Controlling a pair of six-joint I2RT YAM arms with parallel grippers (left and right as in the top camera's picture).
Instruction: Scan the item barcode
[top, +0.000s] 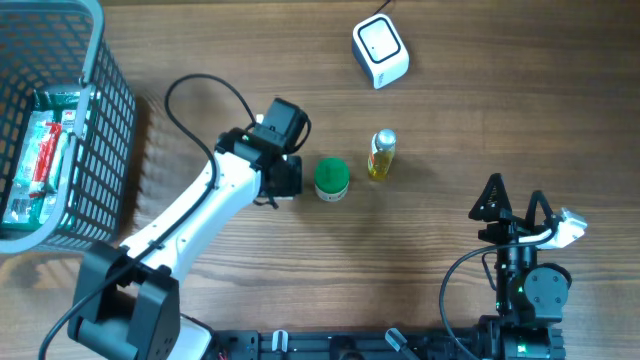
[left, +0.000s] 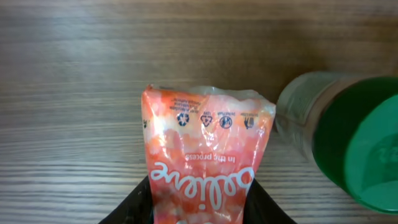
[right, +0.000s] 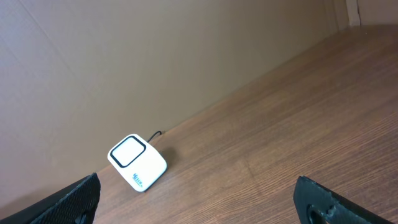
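The step in hand, as I judge it, is carrying the held item to the scanner (top: 380, 52), which sits on the wooden table (top: 480, 120) with its dark-framed window tilted upward. The left arm (top: 190, 215) reaches out to a spot nearer the robot than the scanner and to its left. There the left gripper (top: 290, 178) is clamped on the lower end of an orange packet (left: 202, 162), the thing to be scanned.

The packet face in the left wrist view shows only lettering and small recycling marks. I cannot tell where the barcode is, and it may be on the hidden side. To do this well, the arm should lift before it travels towards the scanner. It should then turn the wrist so the barcode side faces the window and hold the packet flat and steady above it. The film looks soft and shiny, so wrinkles or glare could spoil the reading, and a firm grip without crushing should help. The right gripper (top: 512, 200), well apart from the scanner on the robot's side and to its right, has its jaws wide apart and holds nothing.

A grey mesh basket (top: 108, 140) stands far to the scanner's left and holds several flat packets (top: 45, 150) in red, white and green. A jar (top: 331, 179) with a green lid stands on the robot's side of the scanner, slightly left. A small yellow bottle (top: 381, 155) stands straight in front of the scanner. What the jar holds is not visible.
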